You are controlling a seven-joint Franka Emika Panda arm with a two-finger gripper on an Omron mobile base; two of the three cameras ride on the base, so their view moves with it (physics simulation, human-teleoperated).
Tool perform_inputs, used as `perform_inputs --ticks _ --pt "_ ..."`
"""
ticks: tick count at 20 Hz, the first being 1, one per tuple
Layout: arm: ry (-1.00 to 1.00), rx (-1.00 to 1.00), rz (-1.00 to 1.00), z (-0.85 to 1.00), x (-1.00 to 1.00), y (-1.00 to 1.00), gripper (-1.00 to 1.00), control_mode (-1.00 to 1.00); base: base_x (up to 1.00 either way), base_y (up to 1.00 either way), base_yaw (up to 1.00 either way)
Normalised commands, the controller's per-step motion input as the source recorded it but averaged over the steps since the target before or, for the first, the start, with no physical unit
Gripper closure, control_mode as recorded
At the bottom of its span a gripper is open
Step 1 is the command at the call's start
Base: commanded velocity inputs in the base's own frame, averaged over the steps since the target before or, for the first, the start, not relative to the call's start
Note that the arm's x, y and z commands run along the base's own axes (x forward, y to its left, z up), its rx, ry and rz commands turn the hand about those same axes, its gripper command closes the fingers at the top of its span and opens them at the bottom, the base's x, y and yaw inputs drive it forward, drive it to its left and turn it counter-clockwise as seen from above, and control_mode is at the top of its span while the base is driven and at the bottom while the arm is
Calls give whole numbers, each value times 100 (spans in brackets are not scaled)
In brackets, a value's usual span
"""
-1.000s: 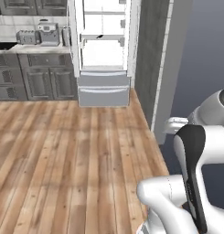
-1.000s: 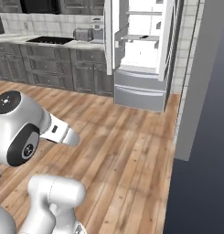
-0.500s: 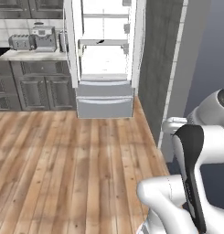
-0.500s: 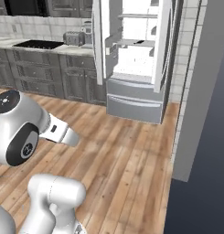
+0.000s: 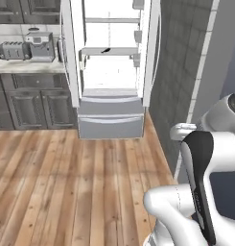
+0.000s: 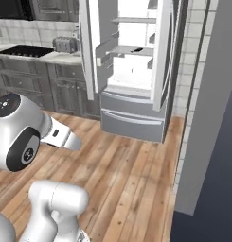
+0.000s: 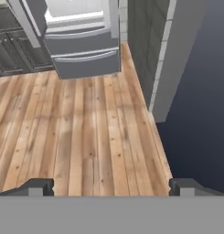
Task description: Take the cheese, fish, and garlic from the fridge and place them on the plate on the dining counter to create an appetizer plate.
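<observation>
Well, the fridge stands open across the wood floor, both doors swung wide and its two bottom drawers shut. On a middle shelf inside it lies a small dark sliver, likely the fish; I can't pick out the cheese or garlic from here. The gripper is spread fully and holds nothing, pointed down at the floor short of the fridge. The risk, I'd judge, is the approach: drive in crooked and the arm clips a door or the grey wall just right of the fridge.
</observation>
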Motion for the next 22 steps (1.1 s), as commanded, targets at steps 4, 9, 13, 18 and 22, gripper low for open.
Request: perform_inputs --ticks 4,9,13,18,22 --pt "0 0 0 0 0 0 -100 100 100 2 0" --pt "0 0 0 0 0 0 -100 100 100 11 0" --pt "0 0 0 0 0 0 -100 100 100 20 0" --pt "0 0 0 0 0 0 -100 100 92 37 -1" --pt "0 0 0 0 0 0 -100 100 43 49 -4"
